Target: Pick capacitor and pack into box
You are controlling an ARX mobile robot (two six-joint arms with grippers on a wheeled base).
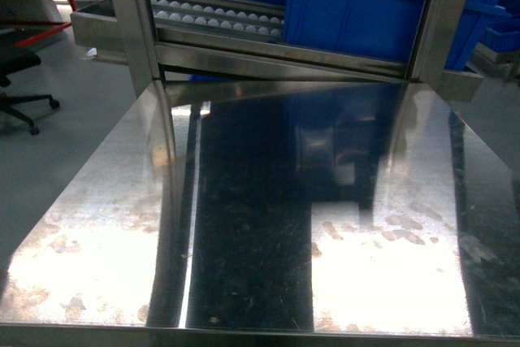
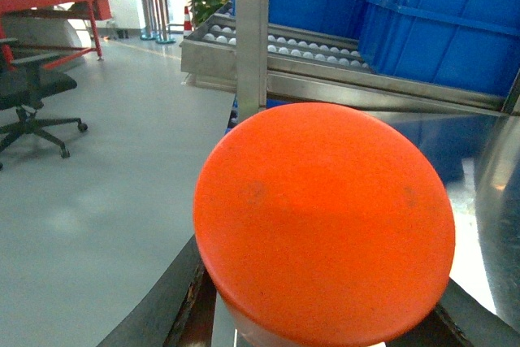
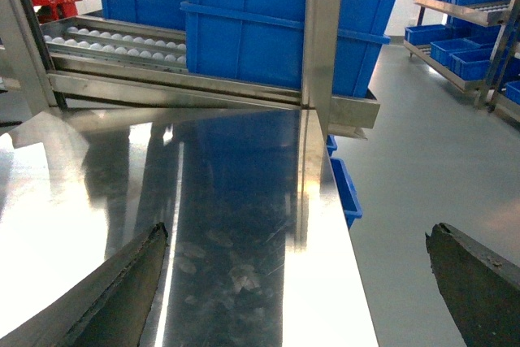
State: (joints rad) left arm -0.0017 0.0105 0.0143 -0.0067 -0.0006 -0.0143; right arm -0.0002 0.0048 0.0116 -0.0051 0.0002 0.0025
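**A:** So where are we at? Head view just gives us the shiny steel table (image 1: 268, 225), with the blue bins (image 1: 357, 6) up on the roller rack (image 1: 215, 18) behind it. No arms showing there at all.

**B:** Yeah, we only get the claws from the wrist cams. Right gripper (image 3: 301, 282) is spread wide, nothing between the fingers (image 3: 114, 290). One finger hangs over the table, the other past its edge over the grey floor (image 3: 431, 152). Straight ahead of it there's a steel post (image 3: 321, 38) and the bins.

**A:** And the left one?

**B:** Left wrist cam is mostly blocked by a big round orange thing (image 2: 325, 221) sitting right in front of the lens, just at the claw. We only see dark finger bits at the bottom corners, but the left claw is gripping it.

**A:** The box? Capacitor?

**B:** The capacitor is that orange thing; the box doesn't show in any view. Off to the left claw's left there's an office chair (image 2: 32, 103) and a red bench (image 2: 57, 6), that's it.
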